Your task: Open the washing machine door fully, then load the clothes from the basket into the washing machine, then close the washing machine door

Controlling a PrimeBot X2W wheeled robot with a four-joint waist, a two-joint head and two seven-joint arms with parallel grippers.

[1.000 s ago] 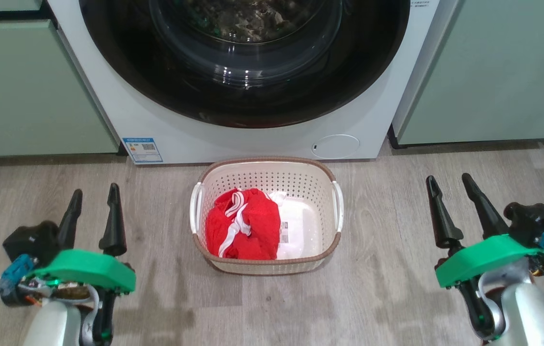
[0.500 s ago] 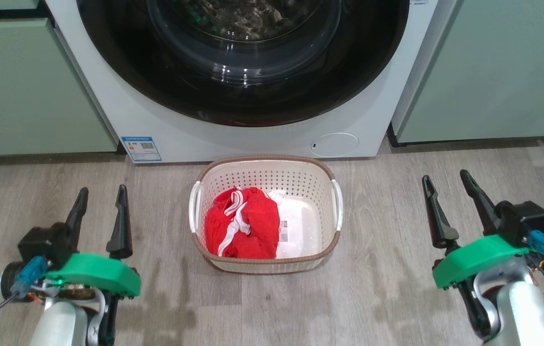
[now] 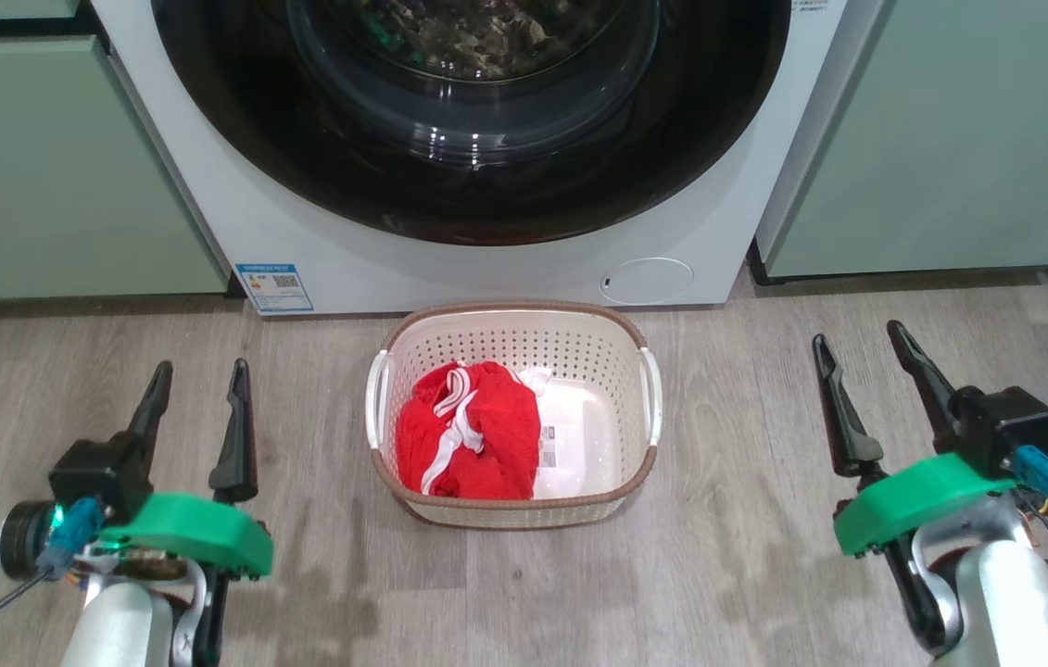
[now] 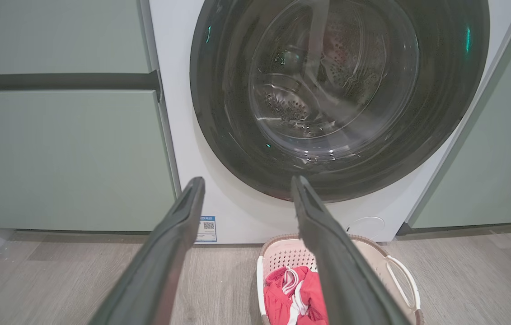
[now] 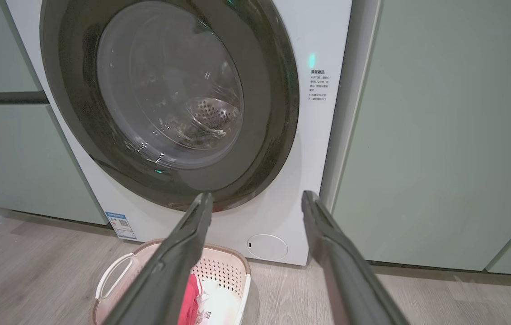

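Slightly shifted since a second ago, left gripper (image 3: pixel 201 365) and right gripper (image 3: pixel 857 332) show jaws apart, empty. With the door (image 3: pixel 486 208) shut, hooking its rim edge and swinging wide seems best.

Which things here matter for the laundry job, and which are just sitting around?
For the job: washing machine, door, basket, red clothes.
Just around: green cabinets, label sticker, floor.
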